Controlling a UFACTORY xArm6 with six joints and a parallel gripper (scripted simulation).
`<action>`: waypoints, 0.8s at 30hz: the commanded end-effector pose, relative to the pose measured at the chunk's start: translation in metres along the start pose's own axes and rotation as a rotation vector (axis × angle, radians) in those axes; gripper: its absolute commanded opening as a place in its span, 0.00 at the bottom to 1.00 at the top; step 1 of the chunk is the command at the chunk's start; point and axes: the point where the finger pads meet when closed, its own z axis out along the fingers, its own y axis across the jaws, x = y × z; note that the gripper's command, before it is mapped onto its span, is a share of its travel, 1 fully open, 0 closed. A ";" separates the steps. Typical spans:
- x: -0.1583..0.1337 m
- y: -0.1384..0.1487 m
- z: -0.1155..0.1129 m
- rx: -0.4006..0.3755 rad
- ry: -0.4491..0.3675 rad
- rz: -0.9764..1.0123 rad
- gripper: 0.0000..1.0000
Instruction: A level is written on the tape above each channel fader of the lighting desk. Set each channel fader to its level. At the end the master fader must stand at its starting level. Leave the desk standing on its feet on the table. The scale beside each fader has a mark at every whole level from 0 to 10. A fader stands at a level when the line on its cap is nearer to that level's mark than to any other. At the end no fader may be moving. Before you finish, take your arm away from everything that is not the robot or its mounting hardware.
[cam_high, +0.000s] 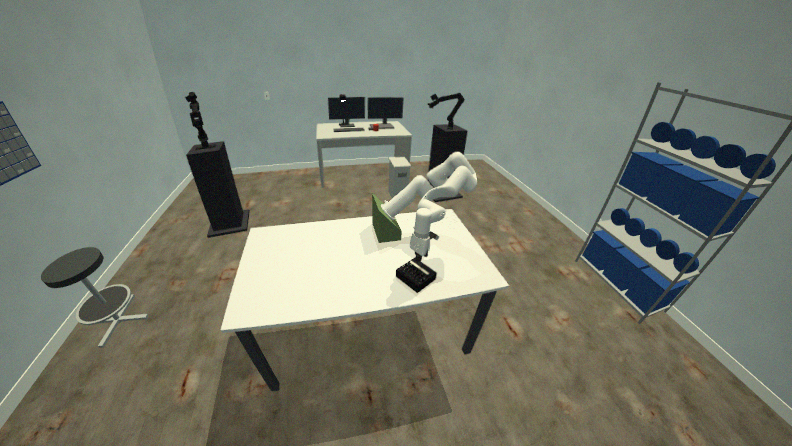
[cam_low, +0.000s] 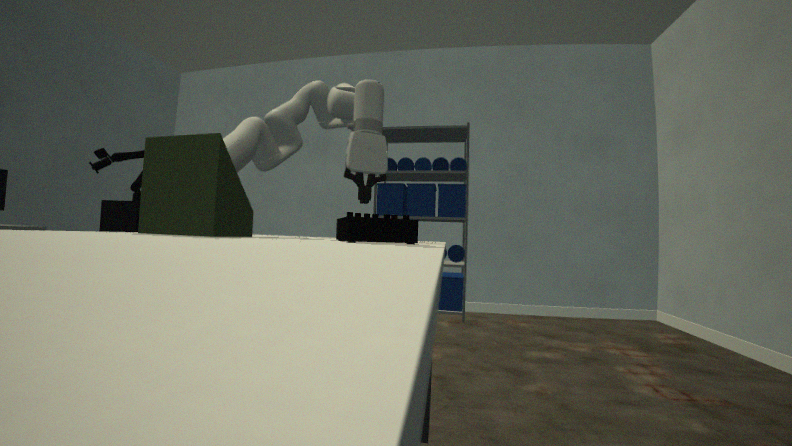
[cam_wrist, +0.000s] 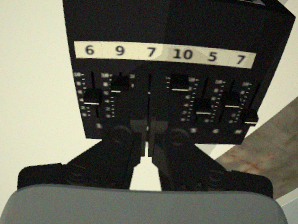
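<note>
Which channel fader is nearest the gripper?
The third fader from the left, under the first 7 on the tape; the shut gripper lines up with its slot.
</note>
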 end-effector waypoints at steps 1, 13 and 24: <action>-0.001 0.001 -0.001 -0.002 -0.002 -0.001 0.00; -0.001 0.001 -0.001 -0.002 -0.002 -0.001 0.00; -0.001 0.001 0.002 -0.002 -0.002 -0.001 0.00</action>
